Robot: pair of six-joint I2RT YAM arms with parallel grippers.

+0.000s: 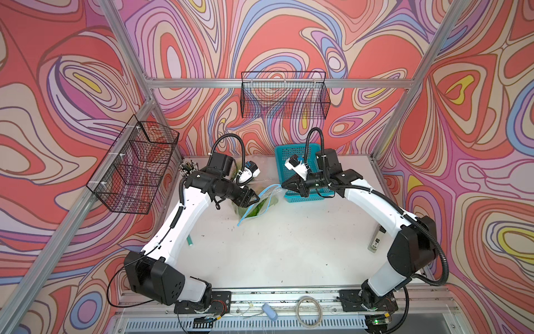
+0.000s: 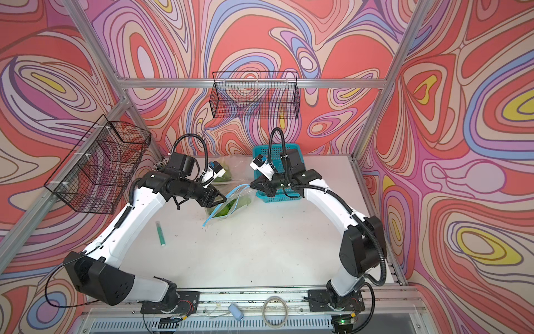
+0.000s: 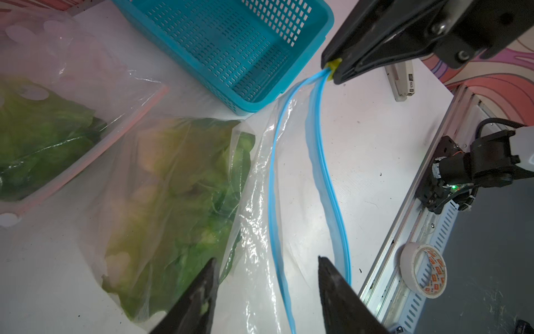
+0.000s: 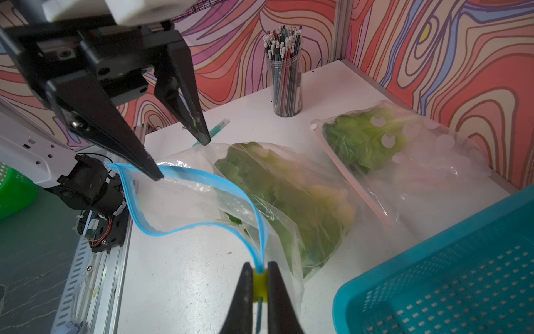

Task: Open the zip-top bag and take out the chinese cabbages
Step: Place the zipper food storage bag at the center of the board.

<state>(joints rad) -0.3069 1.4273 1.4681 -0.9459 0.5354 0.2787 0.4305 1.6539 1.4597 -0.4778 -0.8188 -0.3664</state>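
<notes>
From my seat, with the arm bases at 6 o'clock, the zip-top bag (image 1: pixel 254 209) lies just toward 11 o'clock of table centre. My right gripper (image 4: pixel 259 277) is pinched tight on the yellow slider (image 4: pixel 259 284) at the bag's 2 o'clock end, and the blue track gapes behind it, so I judge the opening step as good as done. My left gripper (image 4: pixel 181 159) stands half open at the 8 o'clock end, one fingertip at the blue lip, gripping nothing that I can see. The chinese cabbages (image 4: pixel 289 196) all sit inside the plastic; none is out. Left to do: reach in and lift them clear. The teal basket (image 3: pixel 231 43) waits empty at 1 o'clock, and a second bag (image 4: pixel 404 162) of greens lies at 11.
</notes>
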